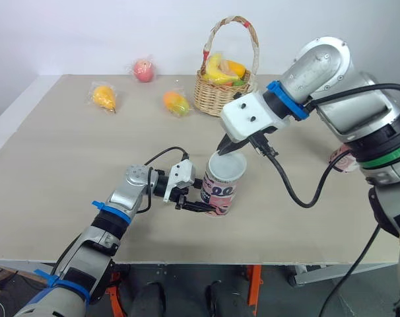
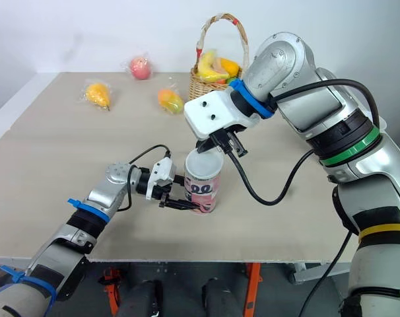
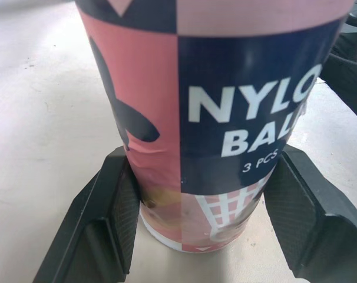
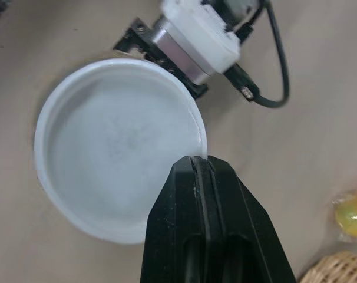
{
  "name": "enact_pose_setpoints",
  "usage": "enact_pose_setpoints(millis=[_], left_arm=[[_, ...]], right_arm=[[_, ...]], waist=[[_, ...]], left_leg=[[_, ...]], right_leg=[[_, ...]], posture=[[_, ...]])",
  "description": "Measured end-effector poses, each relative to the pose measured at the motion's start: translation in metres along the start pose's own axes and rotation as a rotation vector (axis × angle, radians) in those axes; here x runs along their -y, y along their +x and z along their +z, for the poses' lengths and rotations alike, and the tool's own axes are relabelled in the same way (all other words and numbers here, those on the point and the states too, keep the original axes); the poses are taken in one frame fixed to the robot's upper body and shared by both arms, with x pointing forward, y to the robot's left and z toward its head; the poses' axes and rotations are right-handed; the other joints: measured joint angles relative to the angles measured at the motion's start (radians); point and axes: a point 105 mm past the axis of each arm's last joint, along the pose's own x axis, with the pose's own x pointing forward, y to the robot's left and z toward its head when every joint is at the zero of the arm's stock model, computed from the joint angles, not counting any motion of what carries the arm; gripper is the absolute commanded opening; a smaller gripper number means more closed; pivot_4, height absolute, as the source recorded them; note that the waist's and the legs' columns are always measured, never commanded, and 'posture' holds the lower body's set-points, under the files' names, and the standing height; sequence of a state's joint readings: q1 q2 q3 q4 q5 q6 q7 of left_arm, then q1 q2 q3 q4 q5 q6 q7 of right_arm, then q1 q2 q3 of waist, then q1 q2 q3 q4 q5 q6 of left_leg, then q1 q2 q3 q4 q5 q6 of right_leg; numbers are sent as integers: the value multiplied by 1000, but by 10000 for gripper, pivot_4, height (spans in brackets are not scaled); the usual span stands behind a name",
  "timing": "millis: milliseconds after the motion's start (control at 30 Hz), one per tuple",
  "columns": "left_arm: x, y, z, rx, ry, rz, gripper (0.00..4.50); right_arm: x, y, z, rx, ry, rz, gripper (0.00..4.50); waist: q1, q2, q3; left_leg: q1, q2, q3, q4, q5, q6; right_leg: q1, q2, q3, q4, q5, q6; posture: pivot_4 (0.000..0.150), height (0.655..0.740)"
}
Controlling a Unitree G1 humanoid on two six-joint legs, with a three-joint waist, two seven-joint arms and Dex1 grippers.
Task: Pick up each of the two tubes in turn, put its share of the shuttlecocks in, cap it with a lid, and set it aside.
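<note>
Upright near the front edge of the table [image 1: 68, 172], the pink-and-navy shuttlecock tube [image 1: 221, 191] stands between the fingers of my left gripper [image 1: 201, 205], which clamp its lower wall from either side. My right gripper [image 4: 201, 168], fingers pressed together on the rim of the white lid [image 4: 116, 141], holds that lid at the tube's mouth; whether it is fully seated I cannot tell. Capping looks to be the step in hand. Doing it well, I judge, means levelling the lid so its whole rim meets the mouth at once, then pressing straight down while the left grip steadies the tube; a pinch at one edge could seat it crooked. By count: one tube in plain sight, one lid, one wicker basket [image 1: 216, 99] of fruit at the back, and three wrapped fruits loose beside it, a red one [image 1: 143, 69], a yellow pear [image 1: 104, 97] and an orange one [image 1: 176, 102]. A pink-patterned object [image 1: 342, 158] half hidden behind my right arm may be the second tube.
</note>
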State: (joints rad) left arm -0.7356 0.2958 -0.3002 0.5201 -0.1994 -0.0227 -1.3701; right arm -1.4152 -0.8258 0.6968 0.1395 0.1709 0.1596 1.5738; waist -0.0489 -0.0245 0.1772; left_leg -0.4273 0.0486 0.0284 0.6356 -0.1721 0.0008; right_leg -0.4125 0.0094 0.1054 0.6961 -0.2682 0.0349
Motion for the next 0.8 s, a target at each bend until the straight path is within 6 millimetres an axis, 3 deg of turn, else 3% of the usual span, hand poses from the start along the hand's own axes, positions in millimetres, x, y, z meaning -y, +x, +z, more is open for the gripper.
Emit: enact_pose_setpoints(millis=[533,800], left_arm=[[-1,-1,0,1,-2,2,28131],[-1,-1,1,0,2,-1,28131]], right_arm=[[9,3,10,-8,-54,-32,320],[2,-3,9,-28,-70,-25,320]], waist=[[0,0,0],[0,0,0]], left_leg=[[-1,1,0,0,0,0],[-3,1,0,0,0,0]], right_leg=[[-2,0,-1,0,0,0],[-4,0,0,0,0,-1]], posture=[[1500,7393],[1500,7393]])
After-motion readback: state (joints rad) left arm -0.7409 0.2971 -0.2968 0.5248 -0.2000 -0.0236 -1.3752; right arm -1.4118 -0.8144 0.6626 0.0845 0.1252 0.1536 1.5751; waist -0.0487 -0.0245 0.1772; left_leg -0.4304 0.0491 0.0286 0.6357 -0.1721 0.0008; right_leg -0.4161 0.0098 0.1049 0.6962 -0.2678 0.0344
